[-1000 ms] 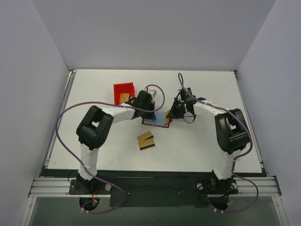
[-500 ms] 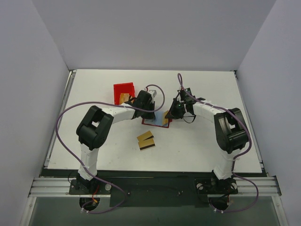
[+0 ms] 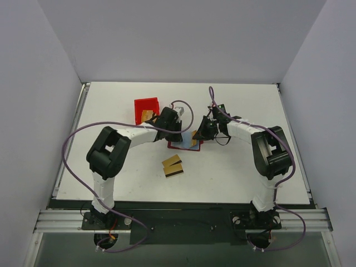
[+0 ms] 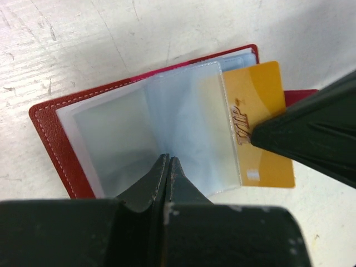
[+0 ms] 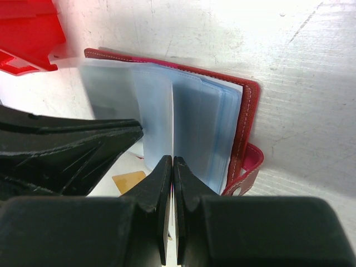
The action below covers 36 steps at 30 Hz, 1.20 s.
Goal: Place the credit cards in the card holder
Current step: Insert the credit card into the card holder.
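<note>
Edged left with closed right fingers, pushing credit card into clear sleeve; pinning card holder open with closed left fingers. Likely mid-insertion.

Table: white top, scuffed and scratched up close.
Walls: plain pale grey panels at left, back and right.
Near edge: aluminium rail across the front.
Light: soft, even, faint shadows.
</note>
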Each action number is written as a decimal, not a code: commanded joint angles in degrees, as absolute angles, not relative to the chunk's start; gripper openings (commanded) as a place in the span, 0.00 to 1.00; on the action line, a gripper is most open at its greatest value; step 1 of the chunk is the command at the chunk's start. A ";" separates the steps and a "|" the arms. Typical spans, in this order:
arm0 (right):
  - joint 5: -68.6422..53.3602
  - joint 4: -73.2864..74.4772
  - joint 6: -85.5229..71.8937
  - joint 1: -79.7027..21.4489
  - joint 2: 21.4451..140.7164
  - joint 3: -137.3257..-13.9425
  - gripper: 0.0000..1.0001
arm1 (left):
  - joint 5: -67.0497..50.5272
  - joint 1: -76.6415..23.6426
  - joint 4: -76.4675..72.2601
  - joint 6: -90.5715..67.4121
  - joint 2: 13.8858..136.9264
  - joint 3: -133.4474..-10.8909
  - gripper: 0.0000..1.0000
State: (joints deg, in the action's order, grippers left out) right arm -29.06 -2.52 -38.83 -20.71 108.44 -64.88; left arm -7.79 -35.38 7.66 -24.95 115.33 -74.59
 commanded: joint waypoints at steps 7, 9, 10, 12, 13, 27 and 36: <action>-30.50 -3.69 -39.02 -20.92 108.37 -65.74 0.00 | -9.32 -32.52 5.02 -26.37 103.45 -70.41 0.00; -30.85 -3.87 -39.20 -20.92 108.37 -65.83 0.00 | -7.83 -31.73 4.83 -26.89 102.75 -69.08 0.00; -31.11 -4.04 -39.37 -20.92 108.37 -65.83 0.00 | -6.87 -31.47 5.01 -27.50 102.92 -68.47 0.00; -31.55 -4.30 -39.46 -20.92 108.11 -65.92 0.00 | -5.72 -30.59 6.06 -27.86 103.62 -68.29 0.00; -31.81 -4.31 -39.46 -21.00 108.02 -66.00 0.00 | -4.93 -30.50 7.20 -28.12 103.80 -68.20 0.00; -32.87 -3.87 -38.76 -21.62 106.52 -67.32 0.00 | 2.20 -30.59 13.01 -29.09 109.06 -69.34 0.00; -33.40 -3.16 -38.58 -22.06 106.00 -68.64 0.00 | 1.14 -31.73 12.92 -28.48 112.23 -70.22 0.00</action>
State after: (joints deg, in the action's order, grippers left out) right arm -32.01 -3.55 -39.05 -21.47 108.42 -66.06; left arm 1.15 -30.72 12.10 -29.12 110.32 -68.71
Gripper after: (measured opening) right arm 0.002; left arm 0.022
